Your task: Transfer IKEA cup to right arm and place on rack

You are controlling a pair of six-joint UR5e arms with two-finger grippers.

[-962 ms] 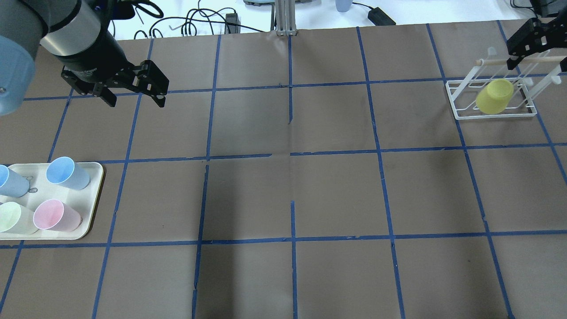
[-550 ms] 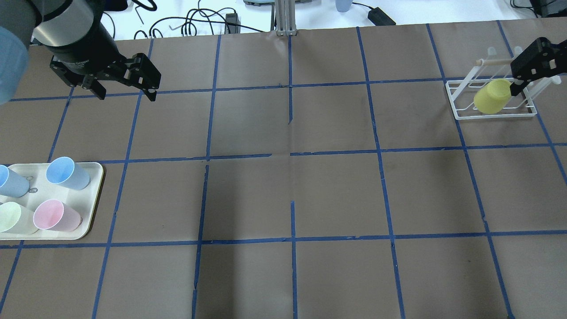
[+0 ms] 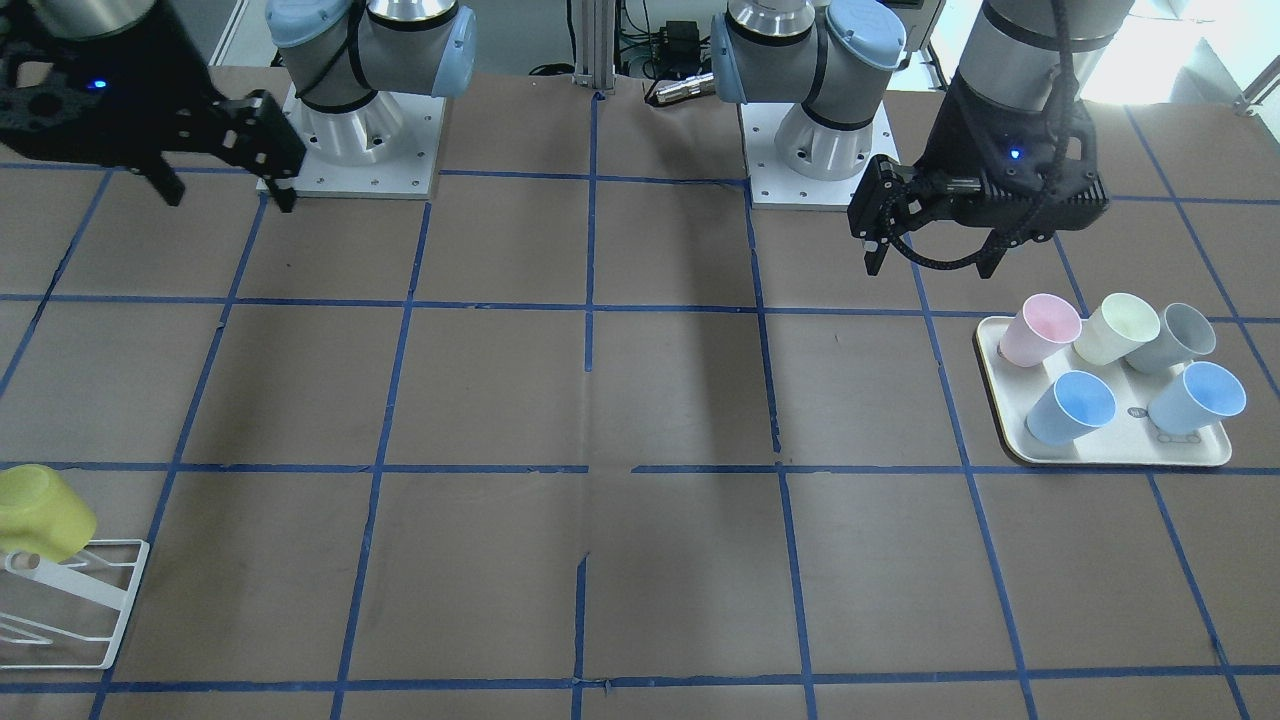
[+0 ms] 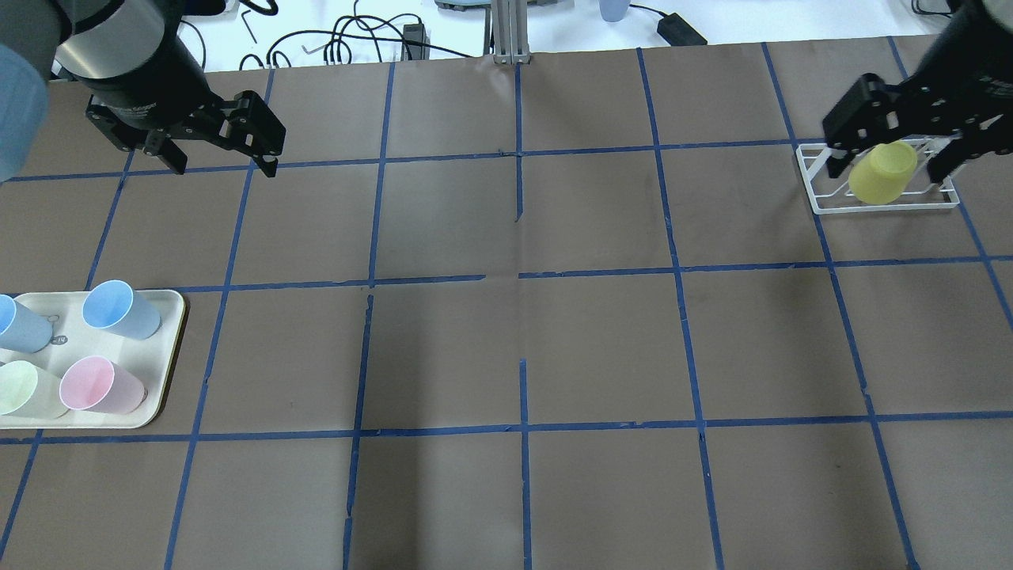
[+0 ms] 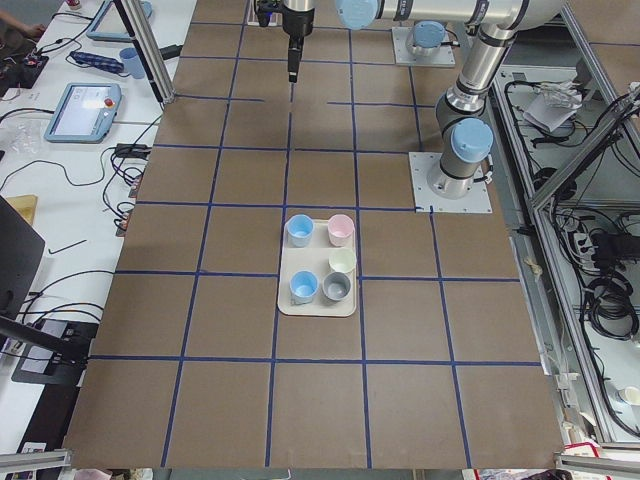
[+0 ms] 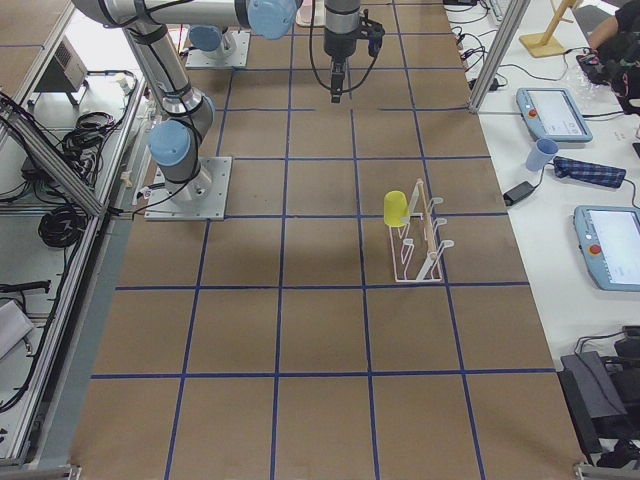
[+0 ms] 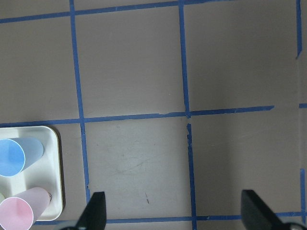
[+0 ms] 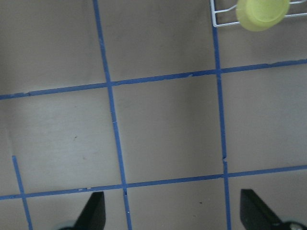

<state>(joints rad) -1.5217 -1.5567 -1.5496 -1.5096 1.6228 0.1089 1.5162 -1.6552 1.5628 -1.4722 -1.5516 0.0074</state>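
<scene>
The yellow IKEA cup (image 4: 882,176) sits tilted on the rods of the white wire rack (image 4: 819,207) at the table's far right. Both also show in the front view, cup (image 3: 40,512) and rack (image 3: 112,598), and in the right side view, cup (image 6: 396,208). My right gripper (image 3: 232,197) is open and empty, raised above the table and apart from the cup. Its wrist view shows the cup (image 8: 263,12) at the top edge, far from the fingers (image 8: 94,211). My left gripper (image 4: 224,169) is open and empty, raised beyond the tray.
A cream tray (image 4: 170,317) at the table's left edge holds several cups: blue (image 3: 1075,405), pink (image 3: 1042,330), pale cream (image 3: 1118,327) and grey (image 3: 1172,338). Cables lie beyond the far table edge (image 4: 348,39). Brown paper with blue tape lines covers the table.
My right gripper has come away from the rack's far side, open, and now looks larger over the rack. The cup stays on the rack. The left gripper drifted slightly left and back.
</scene>
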